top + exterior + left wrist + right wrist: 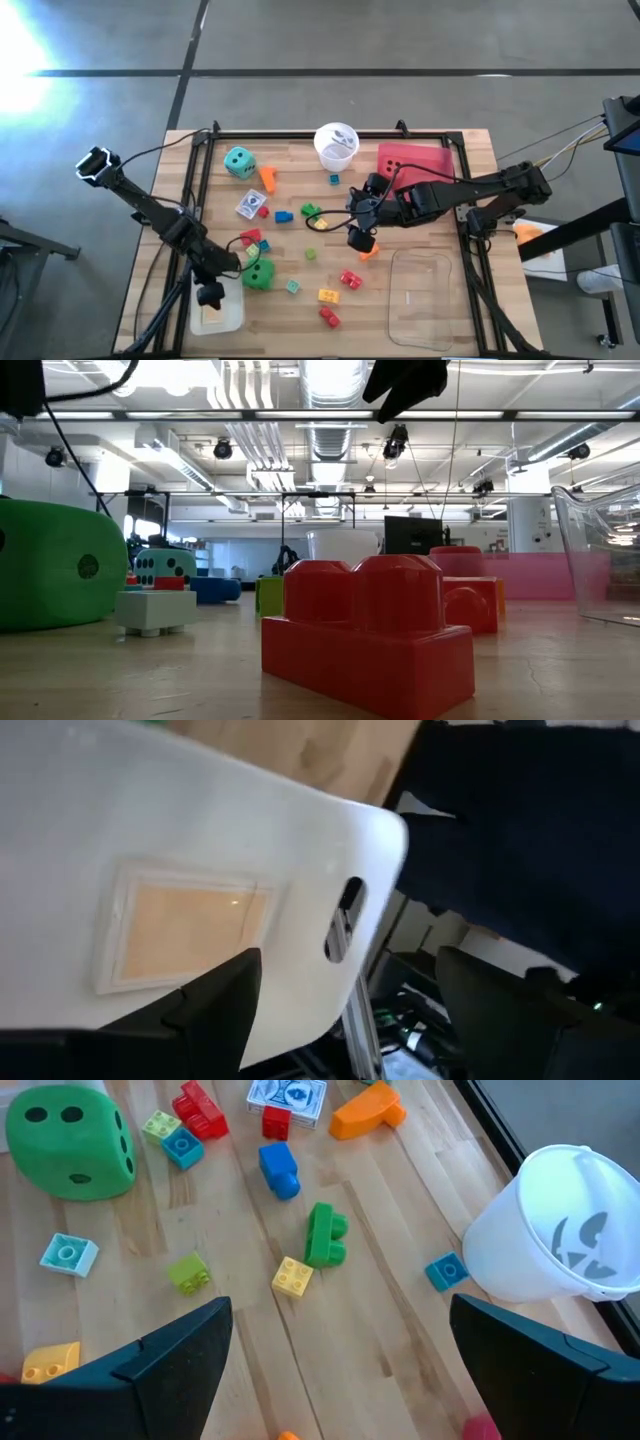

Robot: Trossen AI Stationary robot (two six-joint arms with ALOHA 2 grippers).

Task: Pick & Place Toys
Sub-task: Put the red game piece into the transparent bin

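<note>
Small bright bricks lie scattered over the wooden table, among them a green brick, a blue one and a red one. A green die and a teal die rest on the table, with a card between them. My left gripper hangs open over the corner of the white tray, nothing between its fingers. My right gripper hovers open above the table's middle, over an orange brick, holding nothing.
A white cup stands at the far middle, with a pink tray to its right. A clear tray sits at the near right. The white tray sits at the near left corner. Black frame rails run along the table's sides.
</note>
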